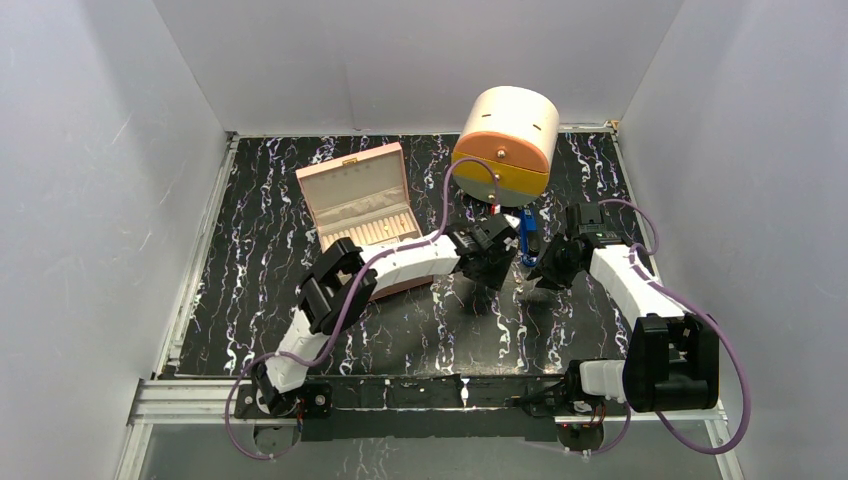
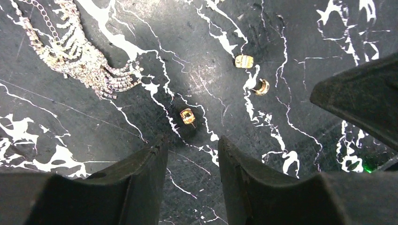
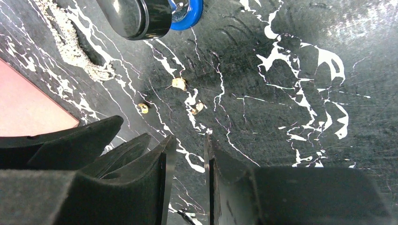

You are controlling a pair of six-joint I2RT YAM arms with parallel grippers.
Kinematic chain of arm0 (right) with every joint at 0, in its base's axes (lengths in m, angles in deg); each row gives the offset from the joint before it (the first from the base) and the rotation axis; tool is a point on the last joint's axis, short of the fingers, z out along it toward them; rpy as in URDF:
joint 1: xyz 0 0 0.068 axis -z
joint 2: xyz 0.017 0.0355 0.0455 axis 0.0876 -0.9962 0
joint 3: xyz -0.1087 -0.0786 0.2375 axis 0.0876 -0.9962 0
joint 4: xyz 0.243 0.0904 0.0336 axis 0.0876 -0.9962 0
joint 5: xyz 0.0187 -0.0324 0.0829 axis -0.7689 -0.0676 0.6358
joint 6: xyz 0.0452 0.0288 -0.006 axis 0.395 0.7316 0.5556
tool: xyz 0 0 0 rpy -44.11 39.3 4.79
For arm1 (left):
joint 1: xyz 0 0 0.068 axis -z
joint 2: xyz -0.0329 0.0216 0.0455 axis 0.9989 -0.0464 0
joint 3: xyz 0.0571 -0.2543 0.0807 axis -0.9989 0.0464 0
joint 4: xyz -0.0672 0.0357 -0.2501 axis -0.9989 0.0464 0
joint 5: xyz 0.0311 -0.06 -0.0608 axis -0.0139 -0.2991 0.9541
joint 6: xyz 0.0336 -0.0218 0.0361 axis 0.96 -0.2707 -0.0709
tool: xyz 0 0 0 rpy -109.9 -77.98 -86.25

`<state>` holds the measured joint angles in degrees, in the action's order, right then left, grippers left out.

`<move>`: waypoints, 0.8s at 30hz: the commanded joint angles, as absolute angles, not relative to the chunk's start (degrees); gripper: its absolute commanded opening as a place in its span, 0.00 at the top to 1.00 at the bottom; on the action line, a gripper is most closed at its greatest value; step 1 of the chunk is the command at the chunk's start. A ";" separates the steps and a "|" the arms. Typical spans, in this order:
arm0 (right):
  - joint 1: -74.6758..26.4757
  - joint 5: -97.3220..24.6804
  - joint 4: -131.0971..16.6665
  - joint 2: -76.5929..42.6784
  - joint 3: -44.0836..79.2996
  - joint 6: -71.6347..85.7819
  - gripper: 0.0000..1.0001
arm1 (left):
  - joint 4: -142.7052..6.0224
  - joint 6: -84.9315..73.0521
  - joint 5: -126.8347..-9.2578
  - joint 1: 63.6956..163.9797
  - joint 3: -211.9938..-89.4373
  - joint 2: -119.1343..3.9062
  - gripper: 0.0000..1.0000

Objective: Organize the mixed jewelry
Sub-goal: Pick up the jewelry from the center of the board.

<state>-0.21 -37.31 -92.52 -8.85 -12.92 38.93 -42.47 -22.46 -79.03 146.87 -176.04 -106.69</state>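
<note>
Three tiny gold pieces of the mixed jewelry lie on the black marbled table: a square-faced one point(image 2: 187, 116), a band point(image 2: 244, 61) and a curved one point(image 2: 262, 86). The right wrist view shows them too, as the square-faced one point(image 3: 143, 108), the band point(image 3: 179, 83) and the curved one point(image 3: 197, 108). My left gripper point(image 2: 192, 144) hovers just short of the square-faced piece, open, with only bare table between its fingers. My right gripper point(image 3: 190, 140) stands close beside it, jaws parted by a narrow gap and holding nothing. A rhinestone necklace point(image 2: 80, 56) lies to the left.
A pink box point(image 1: 360, 205) stands open behind the left arm. A round cream and orange container point(image 1: 505, 140) sits at the back. A blue elongated object point(image 1: 527, 232) lies between the two grippers point(image 1: 515, 265). The right gripper's finger point(image 2: 361, 93) crowds the left wrist view.
</note>
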 commanded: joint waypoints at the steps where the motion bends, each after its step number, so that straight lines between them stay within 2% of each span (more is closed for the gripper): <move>1: 0.36 -35.89 -91.34 -8.11 -13.72 37.98 0.63 | -40.27 -22.13 -82.24 147.67 -179.77 -107.83 0.59; 7: 0.69 -35.79 -91.07 -8.39 -13.97 37.57 0.63 | -37.09 -23.41 -86.12 148.24 -181.79 -109.56 0.64; 15: 1.12 -35.53 -90.96 -7.77 -14.78 37.22 0.63 | -37.14 -23.97 -85.29 148.42 -182.81 -111.06 0.71; 24: 1.20 -35.44 -90.83 -7.33 -15.13 37.00 0.63 | -37.90 -23.89 -84.13 148.60 -183.31 -110.70 0.68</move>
<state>0.86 -36.04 -92.02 -8.71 -14.76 37.56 -38.29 -23.77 -84.06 148.00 -181.28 -111.33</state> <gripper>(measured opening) 0.370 0.325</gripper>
